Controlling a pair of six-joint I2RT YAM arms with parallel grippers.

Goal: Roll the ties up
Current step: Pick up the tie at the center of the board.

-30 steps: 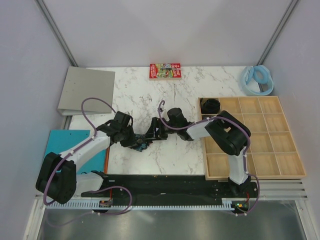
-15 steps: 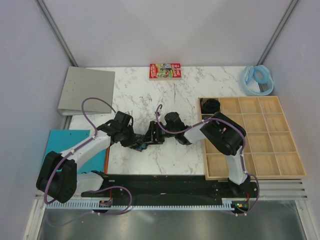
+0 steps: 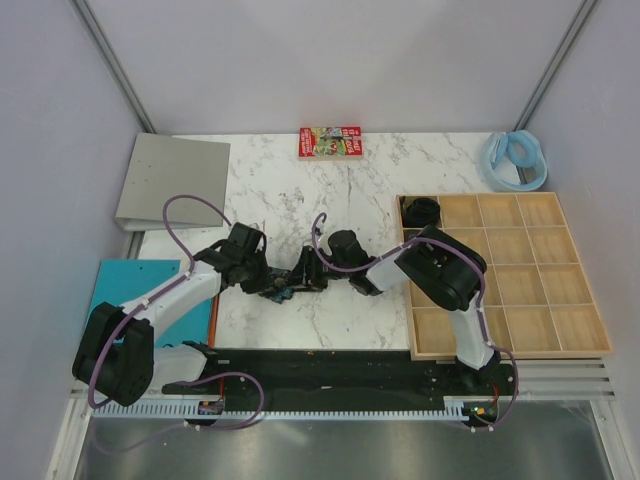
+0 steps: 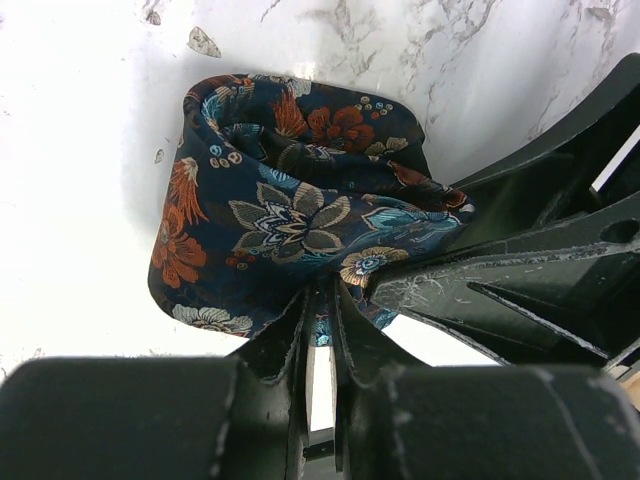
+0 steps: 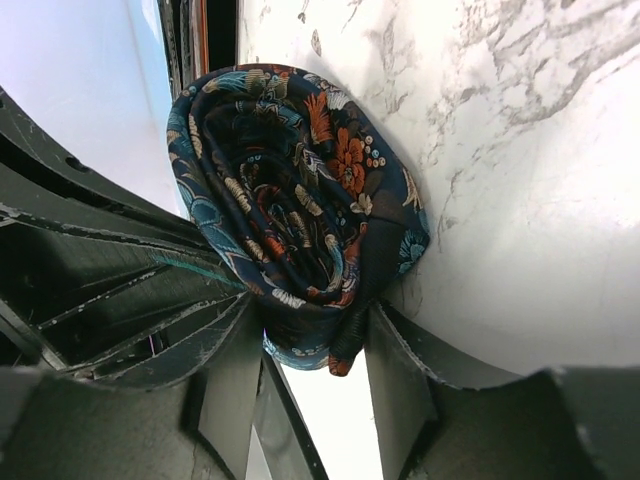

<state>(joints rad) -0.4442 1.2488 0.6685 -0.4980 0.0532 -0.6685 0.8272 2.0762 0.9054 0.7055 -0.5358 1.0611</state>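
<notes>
Tie of navy floral fabric (image 4: 290, 210), coiled, is gripped by left hand (image 4: 320, 300), and right hand (image 5: 315, 335) is closing around it; lettering on flat red box (image 3: 329, 142) is unreadable.

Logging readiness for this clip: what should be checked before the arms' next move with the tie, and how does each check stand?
1. Pinch by left gripper on tie: ok, jaws nearly shut on a fold.
2. Hold by right gripper: cannot tell; fingers flank the roll.
3. Roll wound: ok, spiral layers show.
4. Loose end tucked: not ok, it pokes out between the right fingers.
5. Room in wooden tray: ok; only its far-left cell holds a dark coil.
</notes>
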